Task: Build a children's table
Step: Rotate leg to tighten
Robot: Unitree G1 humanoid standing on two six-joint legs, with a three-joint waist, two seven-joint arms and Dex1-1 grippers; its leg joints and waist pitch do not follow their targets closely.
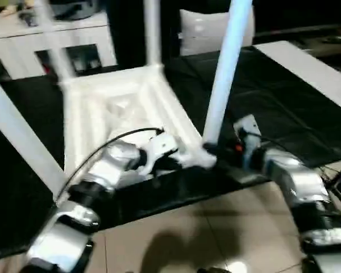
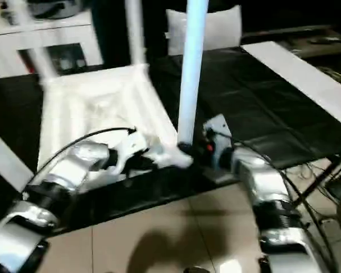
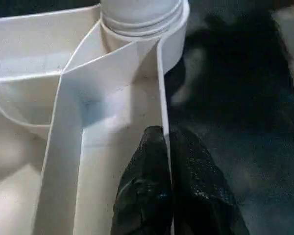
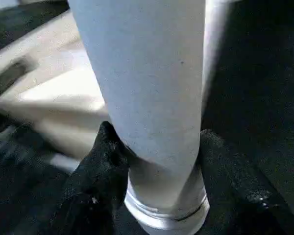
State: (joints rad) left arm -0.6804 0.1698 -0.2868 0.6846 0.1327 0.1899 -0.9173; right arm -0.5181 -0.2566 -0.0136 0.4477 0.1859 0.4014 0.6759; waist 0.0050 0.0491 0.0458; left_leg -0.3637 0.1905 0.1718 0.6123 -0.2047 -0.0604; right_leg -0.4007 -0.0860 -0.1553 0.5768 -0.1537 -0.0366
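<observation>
The children's table lies upside down on a black mat, its white ribbed top [image 1: 119, 108] facing up. A tapered white leg [image 1: 224, 74] stands in the near right corner socket [image 3: 142, 19]. My right gripper [image 4: 157, 142] is shut on the base of that leg [image 4: 147, 73], one black finger pressed against each side. My left gripper [image 3: 167, 134] is shut on the thin rim wall of the top [image 3: 112, 122], a short way from the same corner. Three other legs [image 1: 152, 31] [image 1: 51, 45] [image 1: 17, 136] rise from the remaining corners.
The black mat [image 1: 261, 102] covers a raised work table under the children's table, with beige tiles [image 1: 204, 233] nearer me. A white cabinet [image 1: 23, 40] stands at the back left, a long white board [image 1: 312, 74] lies at the right, and cables [image 1: 338, 176] run near my right arm.
</observation>
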